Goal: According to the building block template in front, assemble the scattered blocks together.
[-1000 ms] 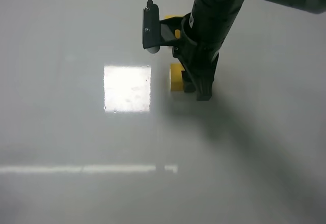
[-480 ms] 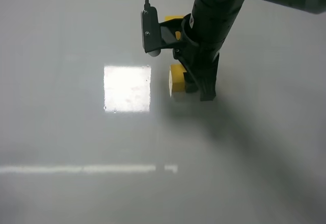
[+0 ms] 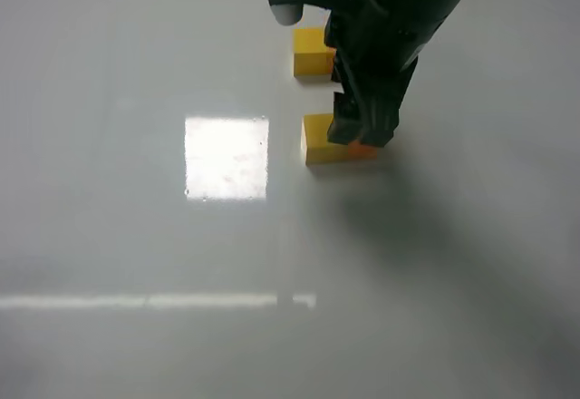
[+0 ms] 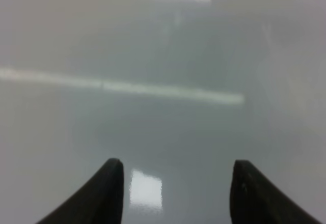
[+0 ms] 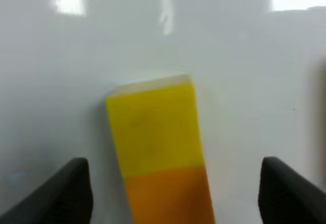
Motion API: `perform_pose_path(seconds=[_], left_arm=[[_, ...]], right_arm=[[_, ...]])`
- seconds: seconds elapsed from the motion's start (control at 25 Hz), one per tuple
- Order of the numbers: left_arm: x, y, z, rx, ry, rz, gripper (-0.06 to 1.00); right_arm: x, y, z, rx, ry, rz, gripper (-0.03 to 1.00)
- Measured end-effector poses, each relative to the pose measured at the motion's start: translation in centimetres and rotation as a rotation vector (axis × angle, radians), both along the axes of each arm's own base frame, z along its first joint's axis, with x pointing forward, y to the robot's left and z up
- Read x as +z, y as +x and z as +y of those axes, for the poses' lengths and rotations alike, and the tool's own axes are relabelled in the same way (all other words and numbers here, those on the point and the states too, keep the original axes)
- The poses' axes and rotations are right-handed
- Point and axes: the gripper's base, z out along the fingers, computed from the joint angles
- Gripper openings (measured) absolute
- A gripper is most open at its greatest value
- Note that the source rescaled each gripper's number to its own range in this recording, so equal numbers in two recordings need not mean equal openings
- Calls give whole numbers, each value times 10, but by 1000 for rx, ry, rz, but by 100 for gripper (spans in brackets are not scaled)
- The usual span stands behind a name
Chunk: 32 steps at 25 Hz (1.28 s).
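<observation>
Your joined scattered blocks [image 3: 326, 148] lie mid-desk [image 3: 136, 345], touching. Template [image 3: 311, 52] sits behind them, near, apart. Your right claw [image 3: 362, 131] hangs over blocks' right end.

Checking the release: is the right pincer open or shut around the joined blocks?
Open. In the right wrist view its two fingers stand wide apart on either side of the yellow-and-orange bar, with bare table showing between each and the bar.

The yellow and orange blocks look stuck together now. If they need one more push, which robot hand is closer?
The right hand. It hangs open directly over the joined matte yellow-and-orange block bar. The left hand sees only bare grey table, no blocks.
</observation>
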Motion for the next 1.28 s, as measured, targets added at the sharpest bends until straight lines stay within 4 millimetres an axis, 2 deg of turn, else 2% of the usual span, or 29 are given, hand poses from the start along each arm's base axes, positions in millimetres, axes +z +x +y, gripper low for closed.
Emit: perform_pose_path(seconds=[0.16, 0.28, 0.36, 0.44, 0.56, 0.64, 0.92, 1.08, 1.28], left_arm=[[0, 0, 0, 0, 0, 0, 11], [0, 0, 0, 0, 0, 0, 11], [0, 0, 0, 0, 0, 0, 11], [0, 0, 0, 0, 0, 0, 11], [0, 0, 0, 0, 0, 0, 11], [0, 0, 0, 0, 0, 0, 11], [0, 0, 0, 0, 0, 0, 11], [0, 0, 0, 0, 0, 0, 11], [0, 0, 0, 0, 0, 0, 11]], right_arm=[[30, -8, -28, -159, 224, -28, 88], [46, -6, -66, -292, 360, -21, 77], [54, -2, -97, -382, 457, -15, 73], [54, 0, -124, -473, 520, 0, 71], [48, -1, -164, -637, 523, 2, 71], [45, -8, -179, -707, 524, 7, 70], [31, -42, -191, -827, 553, 82, 70], [12, -69, -196, -906, 590, 126, 70], [-23, -111, -202, -982, 646, 155, 70]])
